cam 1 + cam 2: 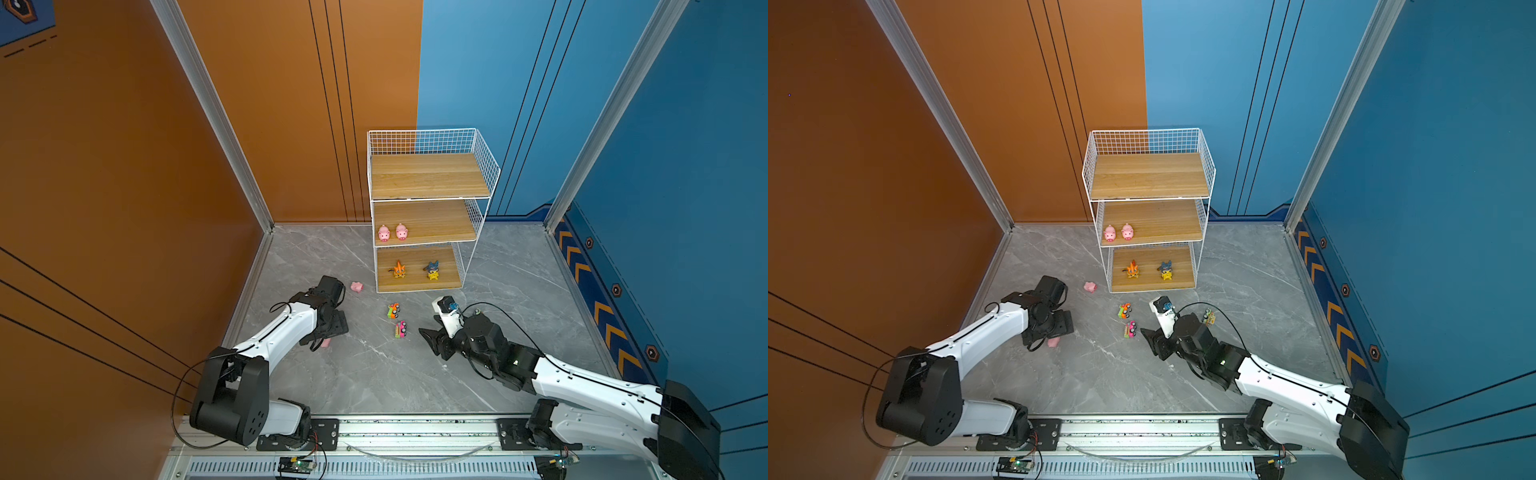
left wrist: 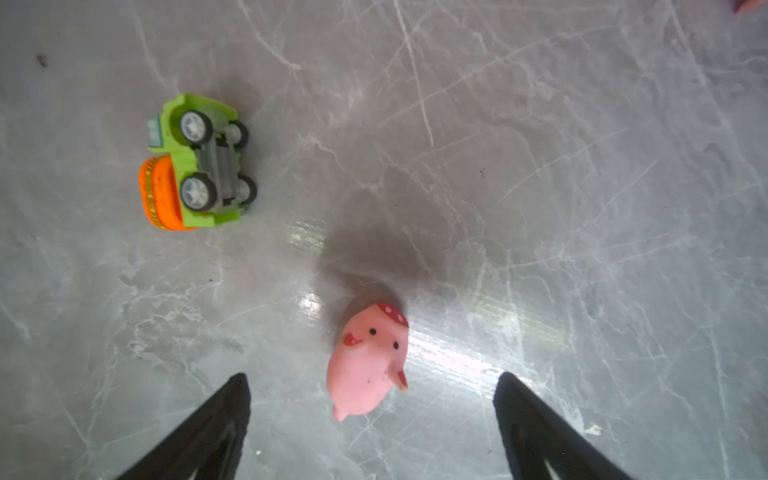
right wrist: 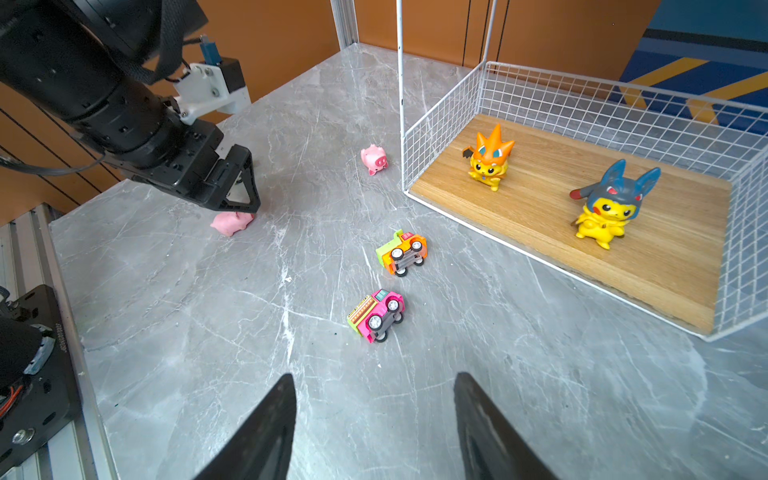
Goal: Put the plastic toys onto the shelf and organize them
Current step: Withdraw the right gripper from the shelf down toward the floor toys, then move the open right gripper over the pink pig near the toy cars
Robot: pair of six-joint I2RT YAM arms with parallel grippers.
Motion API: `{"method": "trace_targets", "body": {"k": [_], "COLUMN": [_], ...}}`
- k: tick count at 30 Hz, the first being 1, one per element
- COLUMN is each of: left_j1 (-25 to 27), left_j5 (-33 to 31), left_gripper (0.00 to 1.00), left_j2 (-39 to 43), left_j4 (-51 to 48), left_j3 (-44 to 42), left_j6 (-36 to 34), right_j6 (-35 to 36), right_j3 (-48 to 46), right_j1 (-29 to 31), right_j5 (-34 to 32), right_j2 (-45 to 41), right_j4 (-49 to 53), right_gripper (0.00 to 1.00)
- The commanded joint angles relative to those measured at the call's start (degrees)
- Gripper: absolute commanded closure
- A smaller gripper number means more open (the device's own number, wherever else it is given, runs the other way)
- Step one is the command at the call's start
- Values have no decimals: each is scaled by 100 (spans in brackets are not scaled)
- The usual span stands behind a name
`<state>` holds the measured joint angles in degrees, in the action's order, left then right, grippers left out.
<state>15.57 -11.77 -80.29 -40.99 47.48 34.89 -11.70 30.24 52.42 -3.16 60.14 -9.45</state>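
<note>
- The left end effector (image 2: 372, 377) hangs, jaws wide, over the small pink plastic pig (image 2: 365, 353), which lies on its side on the grey marbled surface (image 2: 540, 166).
- Lower straight and close across the round body, not the snout, or it may slip.
- The right end effector (image 3: 374, 376), jaws apart and empty, should wait aside.
- Goal: the white wire shelf (image 1: 440, 224), middle board, beside the two pink pigs (image 1: 383, 233).
</note>
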Motion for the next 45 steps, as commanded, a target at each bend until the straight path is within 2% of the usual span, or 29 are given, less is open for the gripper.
{"method": "trace_targets", "body": {"k": [1, 3, 9, 14, 21, 31, 38, 45], "left_j1": [98, 168, 380, 579, 1032, 1827, 2335, 2879], "left_j5": [160, 235, 376, 573, 606, 633, 611, 531], "left_gripper": [12, 13, 27, 32, 31, 20, 15, 15], "left_j2": [-181, -317, -609, -702, -935, -1251, -1178, -1066], "left_j4": [190, 372, 832, 1117, 1243, 1234, 1234, 1233], "left_j3": [-142, -200, -296, -344, -86, 417, 419, 429], "left_j6": [182, 154, -44, -134, 82, 526, 1163, 1761], "right_j6": [-78, -86, -111, -158, -207, -344, -680, -746], "right_j3": [-143, -201, -293, -360, -392, -397, -399, -466], "right_j1": [-124, -203, -325, -395, -417, -559, -694, -857], "right_j5": [191, 260, 325, 356, 317, 102, -202, -9], "right_j2": [-174, -246, -454, -568, -617, -779, -1036, -1294], "right_j4": [-10, -35, 35, 82, 118, 366, 738, 943], "right_gripper": [38, 38, 38, 38, 38, 39, 38, 38]}}
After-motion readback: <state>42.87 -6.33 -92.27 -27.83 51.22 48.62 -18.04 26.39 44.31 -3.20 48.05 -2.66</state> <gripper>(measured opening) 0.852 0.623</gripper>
